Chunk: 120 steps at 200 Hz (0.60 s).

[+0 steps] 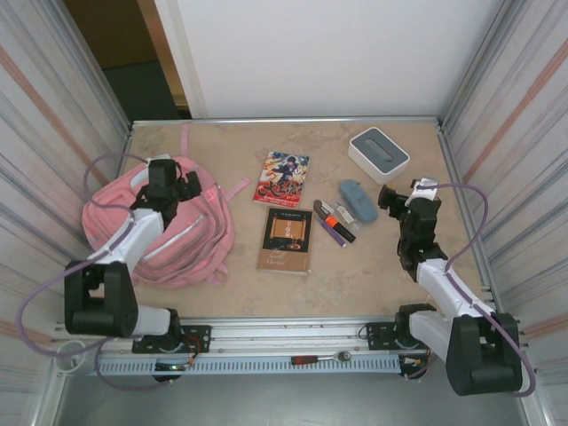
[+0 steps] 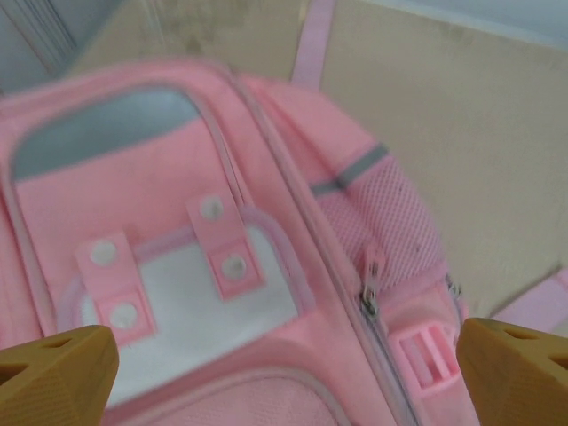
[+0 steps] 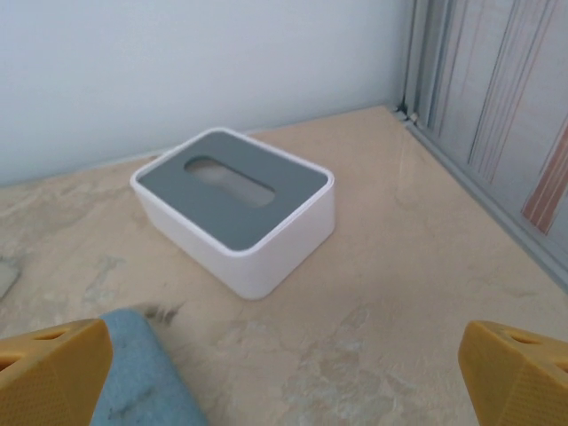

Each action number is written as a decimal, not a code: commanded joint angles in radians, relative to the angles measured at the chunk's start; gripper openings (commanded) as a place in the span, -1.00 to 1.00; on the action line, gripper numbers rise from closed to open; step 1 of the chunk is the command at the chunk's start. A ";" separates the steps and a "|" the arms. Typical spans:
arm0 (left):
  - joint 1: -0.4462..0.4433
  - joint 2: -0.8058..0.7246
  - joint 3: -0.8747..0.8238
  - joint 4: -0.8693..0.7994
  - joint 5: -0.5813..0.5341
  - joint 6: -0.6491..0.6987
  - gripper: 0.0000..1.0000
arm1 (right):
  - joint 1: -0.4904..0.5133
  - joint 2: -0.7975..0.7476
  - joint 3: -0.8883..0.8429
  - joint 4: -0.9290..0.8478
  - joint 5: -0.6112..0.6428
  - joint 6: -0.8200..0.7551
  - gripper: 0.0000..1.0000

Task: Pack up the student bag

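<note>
Pink student bag (image 1: 191,240) with white patch (image 2: 195,293) lies at the table (image 1: 373,275) left edge, beneath the left gripper (image 2: 284,377), jaws spread wide. Right gripper (image 3: 284,377) is likewise spread.

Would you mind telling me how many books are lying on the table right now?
2. A colourful comic-style book lies centrally, toward the back; a brown book lies just below it in the top view, right of the pink backpack. Any inside the backpack would be hidden.

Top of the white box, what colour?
Grey, with an oval slot. The box shows best in the right wrist view.
</note>
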 commanded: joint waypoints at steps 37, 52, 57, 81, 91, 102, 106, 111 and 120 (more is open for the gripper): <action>0.001 0.177 0.174 -0.251 -0.009 -0.072 0.81 | 0.046 0.079 0.108 -0.129 0.065 0.040 0.98; 0.011 0.220 0.213 -0.268 -0.006 -0.071 0.77 | 0.053 0.091 0.116 -0.129 0.063 0.044 0.98; 0.015 0.236 0.231 -0.280 -0.006 -0.071 0.76 | 0.055 0.095 0.118 -0.128 0.060 0.047 0.98; 0.029 0.322 0.310 -0.329 -0.009 -0.063 0.71 | 0.061 0.105 0.129 -0.136 0.040 0.062 0.98; 0.034 0.358 0.346 -0.353 -0.015 -0.062 0.67 | 0.062 0.109 0.136 -0.142 0.038 0.071 0.98; 0.042 0.396 0.378 -0.371 -0.022 -0.064 0.63 | 0.064 0.115 0.143 -0.147 0.032 0.080 0.98; 0.044 0.408 0.389 -0.375 -0.022 -0.064 0.61 | 0.064 0.118 0.144 -0.148 0.033 0.083 0.98; 0.048 0.425 0.404 -0.383 -0.022 -0.066 0.59 | 0.065 0.122 0.148 -0.150 0.032 0.089 0.98; 0.052 0.453 0.426 -0.394 -0.019 -0.067 0.53 | 0.065 0.130 0.154 -0.153 0.032 0.098 0.98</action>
